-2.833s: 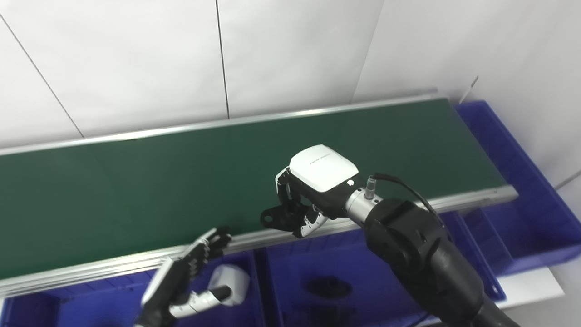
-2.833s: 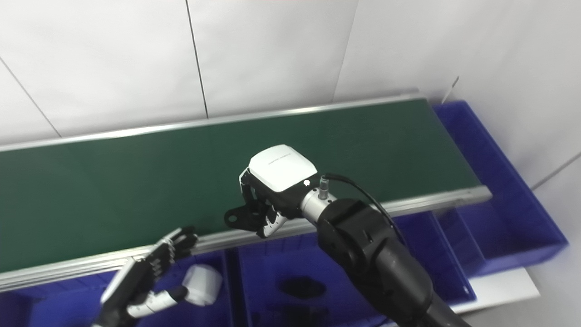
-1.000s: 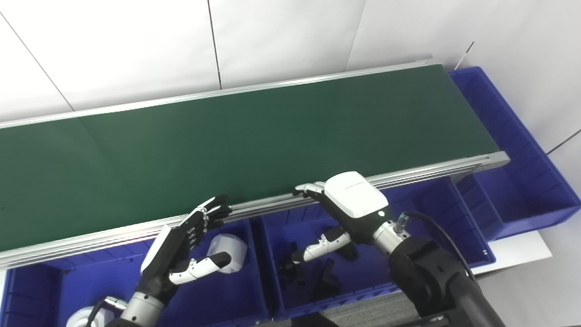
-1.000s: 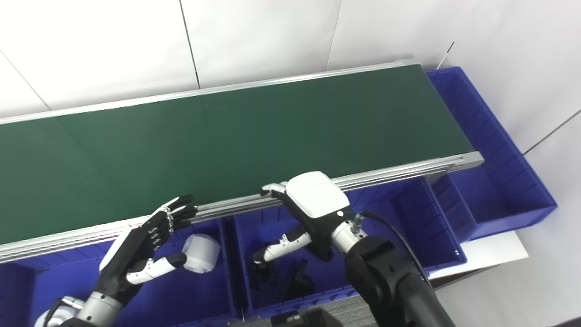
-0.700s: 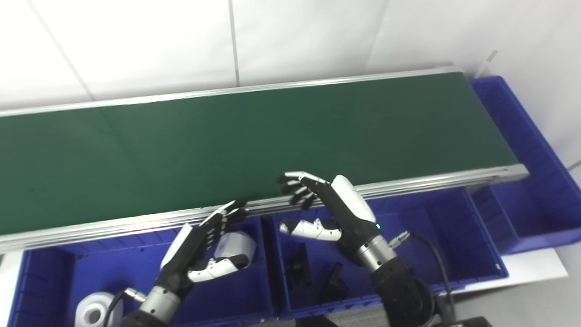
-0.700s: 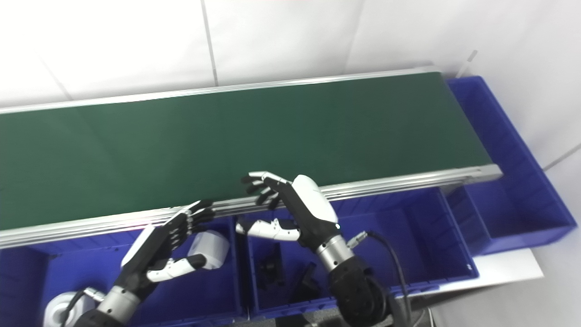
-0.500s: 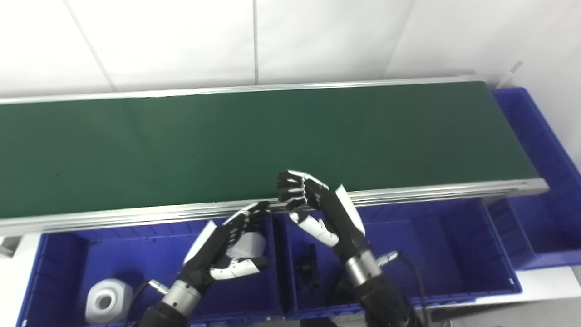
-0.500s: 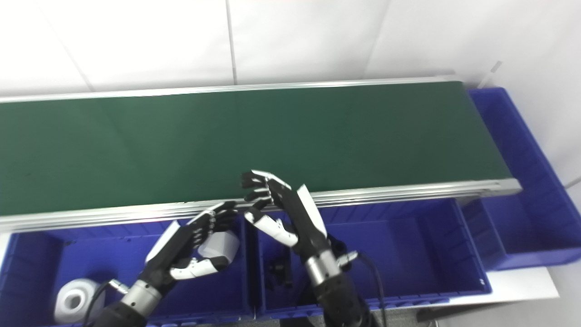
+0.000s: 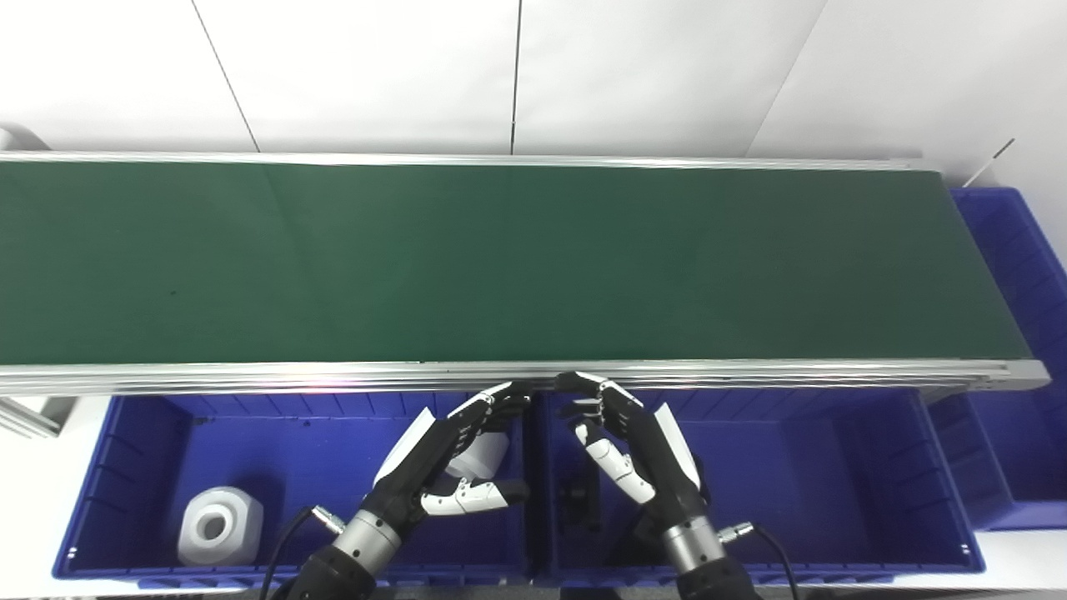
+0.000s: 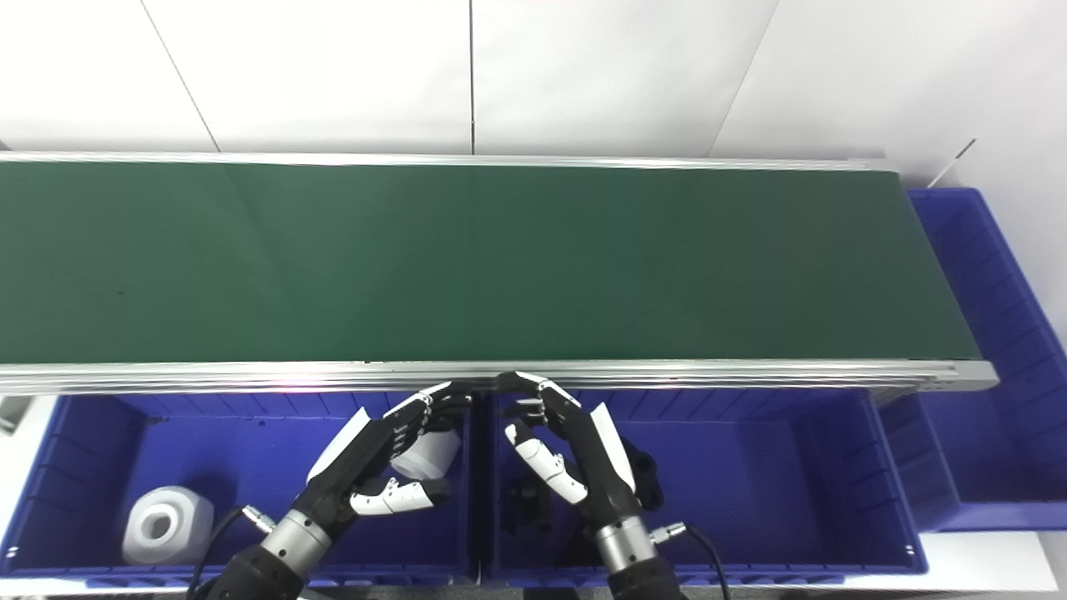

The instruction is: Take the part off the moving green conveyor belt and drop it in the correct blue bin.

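The green conveyor belt [image 9: 500,258] runs across the view and no part shows on it. Both hands hover over the blue bins just in front of the belt's near rail. My left hand [image 9: 442,462] is open, fingers together and half-curled, holding nothing. My right hand [image 9: 638,454] is open too, palm turned left, fingertips by the rail. Black parts [image 10: 525,500] lie in the middle bin [image 9: 834,467], partly hidden behind the right hand. A white part [image 9: 483,450] sits behind the left hand's fingers.
The left bin [image 9: 142,467] holds a white hexagonal part [image 9: 218,527]. A third blue bin [image 9: 1017,275] stands at the belt's right end. The aluminium rail [image 9: 250,377] separates belt and bins. White wall panels rise behind the belt.
The camera has swung to face the belt squarely. My right hand, earlier shut on a black part above the rail, has let it go into the middle bin, opened and drawn back beside the left hand.
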Controlling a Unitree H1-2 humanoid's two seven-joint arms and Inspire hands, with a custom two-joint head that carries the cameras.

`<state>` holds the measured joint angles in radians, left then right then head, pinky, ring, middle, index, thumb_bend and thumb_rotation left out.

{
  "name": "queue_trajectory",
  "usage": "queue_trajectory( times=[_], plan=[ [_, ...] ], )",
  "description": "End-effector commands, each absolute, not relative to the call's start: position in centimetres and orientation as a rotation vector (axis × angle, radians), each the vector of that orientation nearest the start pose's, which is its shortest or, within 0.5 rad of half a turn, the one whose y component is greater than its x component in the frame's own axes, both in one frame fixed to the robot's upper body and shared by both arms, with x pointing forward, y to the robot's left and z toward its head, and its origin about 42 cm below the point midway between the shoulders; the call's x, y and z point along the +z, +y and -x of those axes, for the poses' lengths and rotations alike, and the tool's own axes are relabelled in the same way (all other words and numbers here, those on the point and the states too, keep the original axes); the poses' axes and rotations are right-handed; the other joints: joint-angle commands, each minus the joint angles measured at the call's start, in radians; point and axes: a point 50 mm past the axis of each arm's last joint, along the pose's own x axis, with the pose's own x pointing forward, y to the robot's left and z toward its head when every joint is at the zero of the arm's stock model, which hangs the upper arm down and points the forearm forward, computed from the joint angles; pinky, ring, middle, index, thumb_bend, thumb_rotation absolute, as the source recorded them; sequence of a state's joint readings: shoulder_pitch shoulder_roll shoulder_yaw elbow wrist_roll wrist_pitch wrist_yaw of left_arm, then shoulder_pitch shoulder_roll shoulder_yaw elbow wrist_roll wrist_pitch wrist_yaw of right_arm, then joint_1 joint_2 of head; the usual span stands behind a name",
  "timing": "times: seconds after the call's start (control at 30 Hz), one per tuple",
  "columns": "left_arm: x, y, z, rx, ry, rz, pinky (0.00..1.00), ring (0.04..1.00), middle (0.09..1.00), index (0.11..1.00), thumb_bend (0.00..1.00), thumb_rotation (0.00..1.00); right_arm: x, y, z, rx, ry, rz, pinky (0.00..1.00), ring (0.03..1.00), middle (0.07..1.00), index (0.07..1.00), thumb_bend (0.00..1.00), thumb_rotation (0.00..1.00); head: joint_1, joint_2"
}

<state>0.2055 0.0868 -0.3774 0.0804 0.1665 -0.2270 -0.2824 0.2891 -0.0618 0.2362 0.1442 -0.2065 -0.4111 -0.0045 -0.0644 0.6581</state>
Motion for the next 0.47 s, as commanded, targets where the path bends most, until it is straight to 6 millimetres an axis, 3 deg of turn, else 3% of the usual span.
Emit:
queue_trajectory(
  times=[0.0, 0.2, 0.33, 0.43],
  plan=[
    [4.1, 13.0, -18.4, -0.661, 0.006, -0.175, 0.84, 0.867, 0.859, 0.879, 0.77, 0.63, 2.7, -17.7, -16.6, 0.244, -0.075, 0.190, 0.62, 0.686, 0.781, 0.761, 0.59, 0.86, -0.001, -0.005],
    [3.7, 12.9, -18.4, -0.661, -0.008, -0.189, 0.82, 0.855, 0.843, 0.873, 0.76, 0.62, 2.1, -17.7, -16.7, 0.247, -0.064, 0.201, 0.63, 0.687, 0.783, 0.755, 0.58, 0.84, 0.003, -0.024],
    [3.2, 12.8, -18.4, -0.660, -0.006, -0.192, 0.81, 0.847, 0.837, 0.868, 0.76, 0.62, 1.7, -17.8, -16.6, 0.258, -0.053, 0.207, 0.63, 0.694, 0.790, 0.760, 0.58, 0.84, 0.017, -0.059],
    [2.9, 12.6, -18.3, -0.649, -0.008, -0.182, 0.81, 0.843, 0.835, 0.860, 0.76, 0.65, 1.3, -18.1, -16.5, 0.280, -0.034, 0.190, 0.66, 0.728, 0.813, 0.776, 0.68, 0.86, 0.029, -0.077]
  ],
)
